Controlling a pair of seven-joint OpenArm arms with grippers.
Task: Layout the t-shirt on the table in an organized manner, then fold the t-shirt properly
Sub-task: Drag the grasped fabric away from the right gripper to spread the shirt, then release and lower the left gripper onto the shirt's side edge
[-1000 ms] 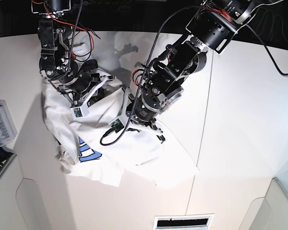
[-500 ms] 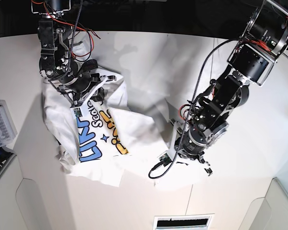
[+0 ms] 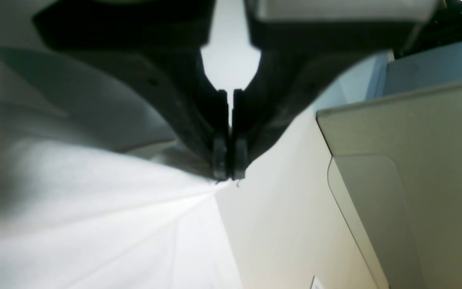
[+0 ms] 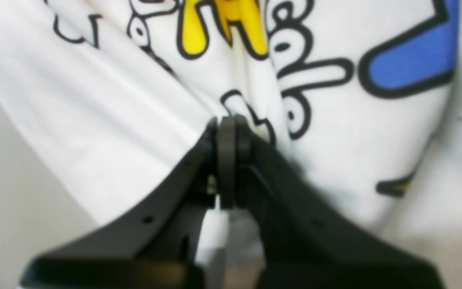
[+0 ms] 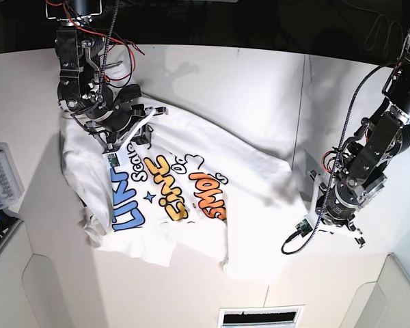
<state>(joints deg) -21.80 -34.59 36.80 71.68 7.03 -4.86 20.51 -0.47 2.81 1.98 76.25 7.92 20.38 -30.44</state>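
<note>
Left fingers: the left gripper [image 3: 228, 176], black with narrow tips, has its fingers [image 3: 219, 154] pressed together on a pinch of white cloth; taut creases fan out from the tips across the fabric.
Left gripper place: it sits low at the base view's right [image 5: 337, 217], over the bare tabletop beside the shirt's edge.
Right fingers: the right gripper [image 4: 227, 122] is closed tight, its black fingertips [image 4: 226, 140] clamped on a fold of the printed front, with black-outlined letters just past the tips.
Right gripper place: it holds at the base view's upper left [image 5: 126, 133], on the shirt's far corner.
T-shirt: the large white cotton t-shirt with blue, yellow and orange cartoon lettering [image 5: 184, 198] lies print-up, stretched between the two grippers across the table's left and middle, its near hem still wrinkled and partly doubled over.
Table: the wide matte off-white tabletop with thin dark seams [image 5: 246, 89] carries the shirt.
Change since earlier: a second ago the left arm hung over the middle of a bunched shirt with only a blue scrap of print showing; it has swung out to the right, drawing the cloth with it, and the whole lettering is now uncovered. The right gripper has stayed where it was.
</note>
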